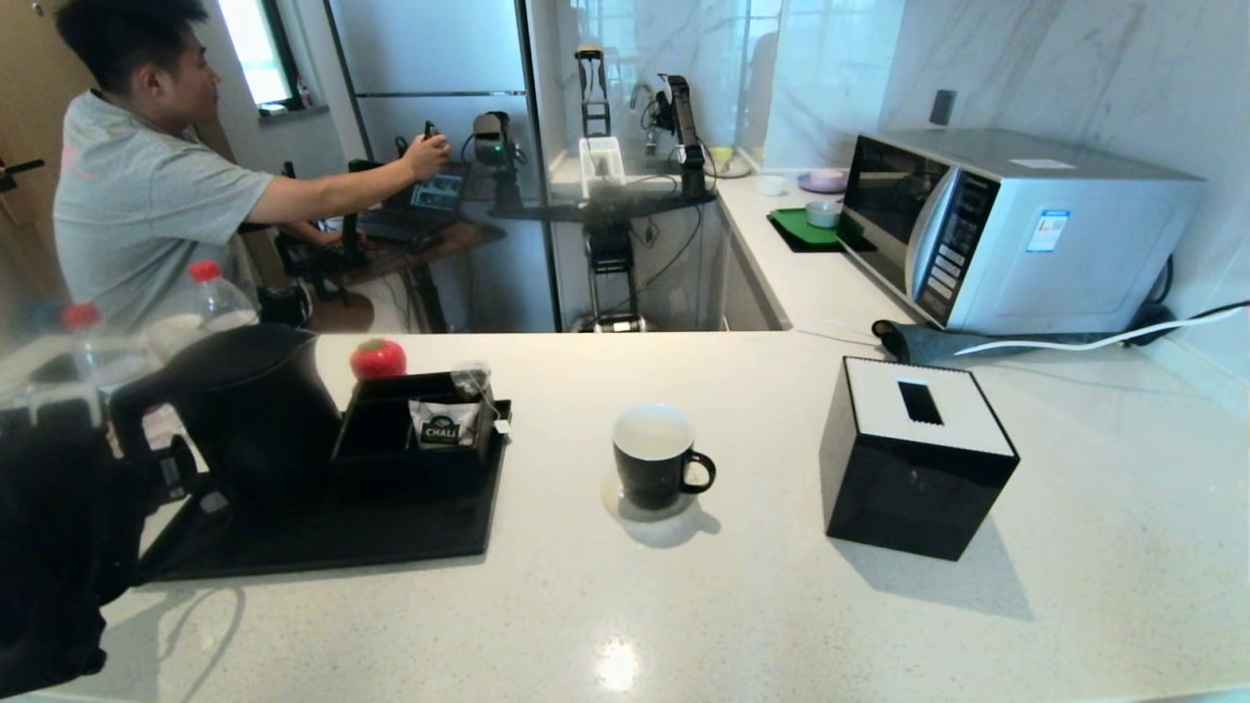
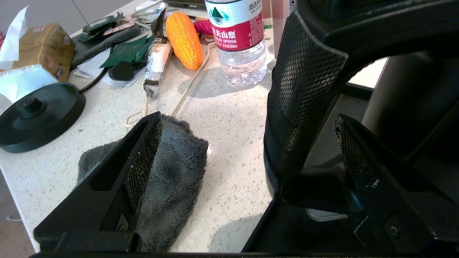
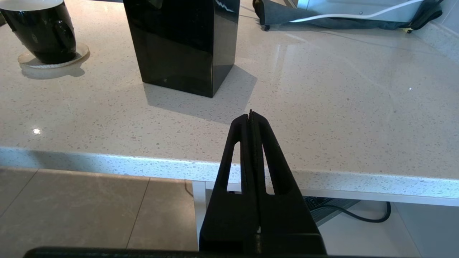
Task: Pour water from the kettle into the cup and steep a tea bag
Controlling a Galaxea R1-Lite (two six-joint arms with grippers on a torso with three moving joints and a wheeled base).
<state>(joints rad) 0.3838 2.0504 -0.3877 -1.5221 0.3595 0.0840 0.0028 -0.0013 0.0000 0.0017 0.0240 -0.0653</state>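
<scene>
The black kettle (image 1: 256, 410) stands on a black tray (image 1: 391, 537) at the left of the counter. In the left wrist view its loop handle (image 2: 304, 96) rises between the fingers of my left gripper (image 2: 247, 143), which is open, and sits closer to one finger (image 2: 355, 161). The black cup (image 1: 652, 459) with a white inside stands on a coaster mid-counter, also seen as the cup (image 3: 43, 32). A translucent pouch, apparently the tea bag (image 1: 477, 379), sticks up in the compartment box (image 1: 415, 439). My right gripper (image 3: 251, 115) is shut and empty, low by the counter's front edge.
A black tissue box (image 1: 913, 459) stands right of the cup, and a microwave (image 1: 1016, 229) at the back right. Left of the kettle are water bottles (image 2: 240, 43), a grey cloth (image 2: 172, 179), the kettle base (image 2: 36, 114) and clutter. A person (image 1: 146, 186) sits behind.
</scene>
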